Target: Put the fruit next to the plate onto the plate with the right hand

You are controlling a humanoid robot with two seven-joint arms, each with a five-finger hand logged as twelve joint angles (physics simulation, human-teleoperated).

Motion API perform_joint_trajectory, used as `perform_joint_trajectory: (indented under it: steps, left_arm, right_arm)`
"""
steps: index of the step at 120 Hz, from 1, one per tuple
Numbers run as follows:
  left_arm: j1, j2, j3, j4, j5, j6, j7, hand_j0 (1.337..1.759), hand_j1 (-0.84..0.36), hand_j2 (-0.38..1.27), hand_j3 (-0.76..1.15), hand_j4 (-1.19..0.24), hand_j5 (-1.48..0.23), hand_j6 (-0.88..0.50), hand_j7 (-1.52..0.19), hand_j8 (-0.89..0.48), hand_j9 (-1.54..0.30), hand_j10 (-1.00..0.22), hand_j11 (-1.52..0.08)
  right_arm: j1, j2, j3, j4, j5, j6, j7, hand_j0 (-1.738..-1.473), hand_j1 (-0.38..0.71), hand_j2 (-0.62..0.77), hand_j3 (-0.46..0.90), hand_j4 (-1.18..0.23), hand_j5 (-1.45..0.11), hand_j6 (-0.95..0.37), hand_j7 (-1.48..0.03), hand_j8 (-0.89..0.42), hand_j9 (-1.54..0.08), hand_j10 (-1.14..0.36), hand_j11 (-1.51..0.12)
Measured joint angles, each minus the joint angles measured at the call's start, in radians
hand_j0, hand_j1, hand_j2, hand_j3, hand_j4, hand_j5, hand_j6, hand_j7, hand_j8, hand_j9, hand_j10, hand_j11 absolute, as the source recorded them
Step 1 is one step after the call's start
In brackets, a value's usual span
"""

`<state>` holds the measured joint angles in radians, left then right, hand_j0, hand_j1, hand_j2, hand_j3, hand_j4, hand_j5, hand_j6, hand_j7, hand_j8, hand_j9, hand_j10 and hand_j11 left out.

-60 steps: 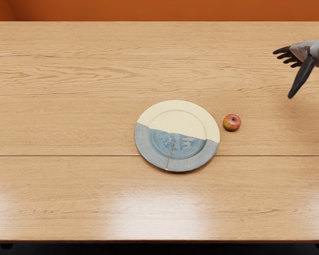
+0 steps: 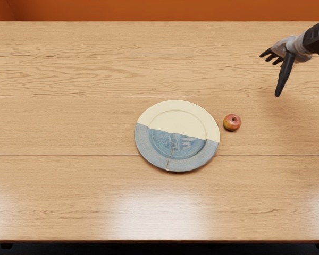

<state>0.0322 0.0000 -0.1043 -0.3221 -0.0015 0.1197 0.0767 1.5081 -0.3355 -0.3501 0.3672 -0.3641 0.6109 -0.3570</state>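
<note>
Now our empty, wide-spread right hand hangs well apart from the small red apple beside the round cream-and-blue plate; next we must reach it.

You see a light wooden table filling almost the whole view | its grain runs left to right | a thin seam crosses it between middle and near edge | pale sheen lies along the near edge | beyond the far edge you have an orange wall
</note>
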Motion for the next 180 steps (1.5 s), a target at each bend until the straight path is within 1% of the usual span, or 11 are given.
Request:
perform_joint_trajectory:
  steps: [7,16,25,30,36,48,64,90,136,158,180]
  left_arm:
    - [0.0,0.0,0.0,0.0,0.0,0.0,0.0,1.658,0.35,0.0,0.0,0.0,0.0,0.0,0.0,0.0,0.0,0.0,0.0]
    - [0.0,0.0,0.0,0.0,0.0,0.0,0.0,1.658,0.35,0.0,0.0,0.0,0.0,0.0,0.0,0.0,0.0,0.0,0.0]
    - [0.0,0.0,0.0,0.0,0.0,0.0,0.0,1.658,0.35,0.0,0.0,0.0,0.0,0.0,0.0,0.0,0.0,0.0,0.0]
    - [0.0,0.0,0.0,0.0,0.0,0.0,0.0,1.658,0.35,0.0,0.0,0.0,0.0,0.0,0.0,0.0,0.0,0.0,0.0]
    - [0.0,0.0,0.0,0.0,0.0,0.0,0.0,1.658,0.35,0.0,0.0,0.0,0.0,0.0,0.0,0.0,0.0,0.0,0.0]
    - [0.0,0.0,0.0,0.0,0.0,0.0,0.0,1.658,0.35,0.0,0.0,0.0,0.0,0.0,0.0,0.0,0.0,0.0,0.0]
    - [0.0,0.0,0.0,0.0,0.0,0.0,0.0,1.658,0.35,0.0,0.0,0.0,0.0,0.0,0.0,0.0,0.0,0.0,0.0]
    - [0.0,0.0,0.0,0.0,0.0,0.0,0.0,1.658,0.35,0.0,0.0,0.0,0.0,0.0,0.0,0.0,0.0,0.0,0.0]
    - [0.0,0.0,0.0,0.0,0.0,0.0,0.0,1.658,0.35,0.0,0.0,0.0,0.0,0.0,0.0,0.0,0.0,0.0,0.0]
    - [0.0,0.0,0.0,0.0,0.0,0.0,0.0,1.658,0.35,0.0,0.0,0.0,0.0,0.0,0.0,0.0,0.0,0.0,0.0]
    - [0.0,0.0,0.0,0.0,0.0,0.0,0.0,1.658,0.35,0.0,0.0,0.0,0.0,0.0,0.0,0.0,0.0,0.0,0.0]
  right_arm:
    - [0.001,-0.011,0.057,0.084,0.0,0.0,-0.017,-1.658,-0.32,0.0,0.0,-0.02,-0.03,-0.02,-0.03,-0.02,-0.03,-0.02,-0.03]
    - [-0.003,-0.087,0.165,0.268,-0.003,0.0,-0.031,-1.658,-0.32,0.0,0.0,-0.02,-0.03,-0.02,-0.03,-0.02,-0.03,-0.02,-0.03]
    - [-0.003,-0.16,0.201,0.443,-0.032,0.0,-0.05,-1.658,-0.32,0.0,0.0,-0.02,-0.03,-0.02,-0.03,-0.02,-0.03,-0.02,-0.03]
    - [0.0,-0.211,0.208,0.549,-0.063,0.0,-0.08,-1.658,-0.32,0.0,0.0,-0.02,-0.03,-0.02,-0.03,-0.02,-0.03,-0.02,-0.03]
    - [0.003,-0.256,0.214,0.646,-0.112,-0.017,-0.138,-1.658,-0.32,0.0,0.0,-0.02,-0.03,-0.02,-0.03,-0.02,-0.03,-0.02,-0.03]
    - [0.005,-0.296,0.232,0.76,-0.17,-0.076,-0.21,-1.658,-0.32,0.0,0.0,-0.02,-0.03,-0.02,-0.03,-0.02,-0.03,-0.02,-0.03]
    - [0.004,-0.295,0.25,0.834,-0.224,-0.182,-0.242,-1.658,-0.33,0.0,0.0,-0.02,-0.02,-0.02,-0.02,-0.02,-0.02,-0.02,-0.02]
    - [-0.009,-0.291,0.211,0.972,-0.313,-0.431,-0.252,-1.658,-0.33,0.0,0.0,-0.02,-0.02,-0.02,-0.02,-0.02,-0.02,-0.02,-0.02]
    - [-0.066,-0.273,0.198,1.0,-0.331,-0.508,-0.254,-1.658,-0.33,0.0,0.0,-0.02,-0.02,-0.02,-0.02,-0.02,-0.02,-0.02,-0.02]
    - [-0.089,-0.24,0.193,1.018,-0.4,-0.588,-0.254,-1.658,-0.32,0.0,0.0,-0.03,-0.03,-0.03,-0.03,-0.03,-0.03,-0.03,-0.03]
    - [-0.119,-0.256,0.181,1.063,-0.425,-0.636,-0.254,-1.658,-0.21,-0.02,0.0,-0.12,-0.15,-0.12,-0.15,-0.12,-0.15,-0.12,-0.15]
